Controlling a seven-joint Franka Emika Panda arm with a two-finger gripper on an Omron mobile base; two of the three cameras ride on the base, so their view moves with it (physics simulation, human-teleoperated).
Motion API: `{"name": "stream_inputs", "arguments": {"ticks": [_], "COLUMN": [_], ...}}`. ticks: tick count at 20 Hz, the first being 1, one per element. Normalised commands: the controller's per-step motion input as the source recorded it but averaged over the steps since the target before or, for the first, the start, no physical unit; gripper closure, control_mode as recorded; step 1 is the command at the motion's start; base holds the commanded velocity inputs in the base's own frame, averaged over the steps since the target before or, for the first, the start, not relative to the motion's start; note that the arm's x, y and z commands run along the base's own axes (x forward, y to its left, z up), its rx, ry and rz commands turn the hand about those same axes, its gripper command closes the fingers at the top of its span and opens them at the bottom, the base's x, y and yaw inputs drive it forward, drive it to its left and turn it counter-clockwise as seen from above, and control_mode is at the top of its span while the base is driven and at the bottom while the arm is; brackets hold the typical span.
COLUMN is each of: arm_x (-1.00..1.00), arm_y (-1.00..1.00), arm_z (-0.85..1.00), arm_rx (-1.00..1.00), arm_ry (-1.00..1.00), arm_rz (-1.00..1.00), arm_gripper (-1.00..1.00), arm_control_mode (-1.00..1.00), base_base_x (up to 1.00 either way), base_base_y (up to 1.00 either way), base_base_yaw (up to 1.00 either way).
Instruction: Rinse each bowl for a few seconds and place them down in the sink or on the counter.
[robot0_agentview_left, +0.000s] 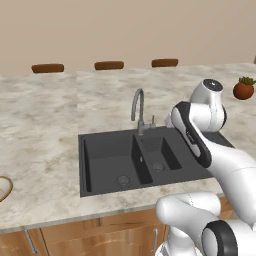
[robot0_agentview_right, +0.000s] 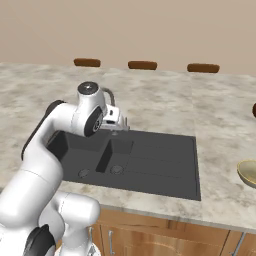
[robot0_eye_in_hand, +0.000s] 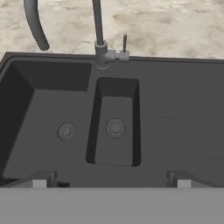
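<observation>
The black-grey sink (robot0_agentview_left: 107, 165) lies in the marbled counter (robot0_agentview_left: 45, 125), with two basins and a curved grey tap (robot0_agentview_left: 138, 107) behind them. A shallow bowl (robot0_agentview_left: 3, 188) with a brown rim and whitish inside rests on the counter at the far left edge. An olive-tan bowl (robot0_agentview_right: 248, 172) sits on the counter right of the sink (robot0_agentview_right: 150, 165). My gripper (robot0_eye_in_hand: 111, 181) hangs open above the sink (robot0_eye_in_hand: 175, 109) near the tap (robot0_eye_in_hand: 99, 39), with nothing between its fingers. In the right base view the gripper (robot0_agentview_right: 116, 125) hovers over the sink's back edge.
A reddish-brown pot with a green plant (robot0_agentview_left: 244, 89) stands on the counter at the far right. Three brown stool tops (robot0_agentview_left: 109, 65) line the counter's far side. Light wooden cabinets (robot0_agentview_left: 100, 237) run below the front edge.
</observation>
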Motion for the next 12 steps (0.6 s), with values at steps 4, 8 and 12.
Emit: {"name": "stream_inputs", "arguments": {"ticks": [4,8,12], "arm_x": [0.32,0.35,0.36], "arm_y": [0.00,0.00,-0.01], "arm_z": [-0.11,-0.09,-0.03], "arm_rx": [0.00,0.00,0.00], "arm_ry": [-0.11,-0.09,-0.02], "arm_rz": [0.00,0.00,0.00], "arm_gripper": [-1.00,-1.00,-1.00], "arm_control_mode": [-1.00,-1.00,-1.00], "base_base_x": [0.00,0.00,0.00], "base_base_y": [0.00,0.00,0.00], "base_base_yaw": [0.00,0.00,0.00]}}
